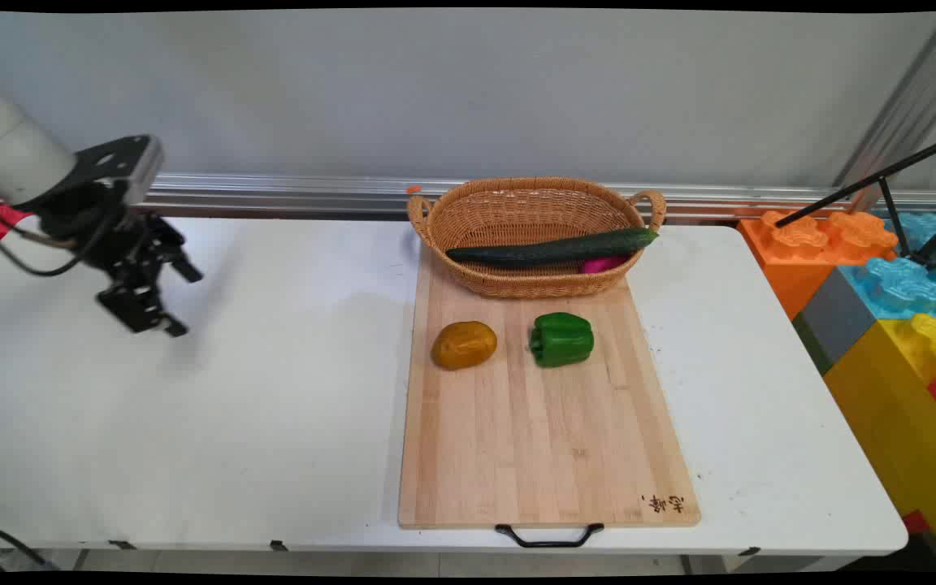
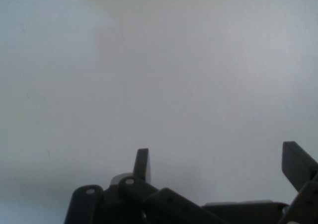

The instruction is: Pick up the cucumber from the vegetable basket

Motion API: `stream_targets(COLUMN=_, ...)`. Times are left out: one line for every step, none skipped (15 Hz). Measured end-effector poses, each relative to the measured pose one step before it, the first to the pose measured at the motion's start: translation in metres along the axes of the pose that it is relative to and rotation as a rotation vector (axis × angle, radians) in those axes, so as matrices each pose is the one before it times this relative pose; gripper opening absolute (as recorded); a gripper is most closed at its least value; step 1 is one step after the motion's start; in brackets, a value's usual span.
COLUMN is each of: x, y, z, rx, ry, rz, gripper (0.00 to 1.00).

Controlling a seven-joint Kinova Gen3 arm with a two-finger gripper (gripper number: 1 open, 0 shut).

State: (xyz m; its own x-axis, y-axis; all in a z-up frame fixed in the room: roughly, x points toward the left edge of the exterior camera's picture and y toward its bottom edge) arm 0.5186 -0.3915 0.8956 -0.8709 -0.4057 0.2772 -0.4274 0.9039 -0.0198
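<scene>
Gripper [image 1: 184,302] at the far left, raised over bare white surface [image 1: 273,390], holding nothing and touching nothing. Fingers [image 2: 142,164] spread wide, a broad gap between the two tips in the hand view, only plain white surface beyond them. Nearest things well apart to the right.

Wooden cutting board [image 1: 545,439] lying lengthwise toward the near edge, black handle [image 1: 549,536] at its near end, dark stamped characters at its near right corner. Yellow-brown rounded vegetable [image 1: 464,344] on the board's far left part, green bell pepper [image 1: 561,339] just beside it to the right, the two apart. Wicker basket [image 1: 517,213] with two loop handles resting on the board's far end. Long dark green cucumber [image 1: 553,248] lying across the basket, its right tip over the rim; a pink item [image 1: 602,264] partly hidden beneath it, kind not discernible.

Large coloured toy blocks [image 1: 882,276], orange, blue, yellow and grey, off the surface's right end, with a black tripod leg [image 1: 874,180] above them.

Board, basket, vegetables and blocks visible in the main view only; hand view limited to fingers, black linkage and white surface.
</scene>
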Motion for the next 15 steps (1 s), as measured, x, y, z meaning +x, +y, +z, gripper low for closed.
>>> stream_targets(x=0.00712, y=-0.00156, z=0.00115, rx=0.00442, ry=0.01254, rz=-0.00600, gripper=1.00)
stream_targets(x=0.00891, y=-0.00129, z=0.00113, rx=0.00402, ry=0.01621, rz=-0.00927, gripper=1.00)
stream_targets(x=0.01729, y=-0.00154, z=0.00158, rx=0.00703, ry=0.02711, rz=-0.01193, gripper=1.00)
stream_targets(x=0.01557, y=-0.00033, z=0.00088, rx=0.00635, ry=0.02205, rz=-0.00552, gripper=1.00)
stream_targets(x=0.01791, y=-0.00007, z=0.00045, rx=0.00940, ry=0.02378, rz=-0.00178, gripper=1.00)
stream_targets(x=0.02673, y=0.00061, z=-0.00002, rx=0.01630, ry=0.02928, rz=0.00596, gripper=1.00)
stream_targets(x=0.02128, y=0.00062, z=0.00024, rx=0.01351, ry=0.02027, rz=0.00761, gripper=1.00)
stream_targets(x=0.02516, y=0.00009, z=0.00073, rx=0.01704, ry=0.02663, rz=0.01192, gripper=1.00)
stream_targets(x=0.02045, y=-0.00051, z=0.00082, rx=0.01471, ry=0.02255, rz=0.01142, gripper=1.00)
stream_targets(x=0.02296, y=-0.00106, z=0.00223, rx=0.01516, ry=0.02510, rz=0.01479, gripper=1.00)
stream_targets(x=0.01786, y=-0.00082, z=0.00334, rx=0.00945, ry=0.01745, rz=0.01452, gripper=1.00)
stream_targets(x=0.02081, y=-0.00168, z=0.00643, rx=0.00853, ry=0.01692, rz=0.01865, gripper=1.00)
stream_targets(x=0.01362, y=-0.00199, z=0.00664, rx=0.00430, ry=0.00747, rz=0.01319, gripper=1.00)
stream_targets(x=0.00837, y=-0.00189, z=0.00500, rx=0.00393, ry=0.00373, rz=0.01022, gripper=1.00)
stream_targets(x=0.01132, y=-0.00355, z=0.00865, rx=0.00480, ry=0.00372, rz=0.01487, gripper=1.00)
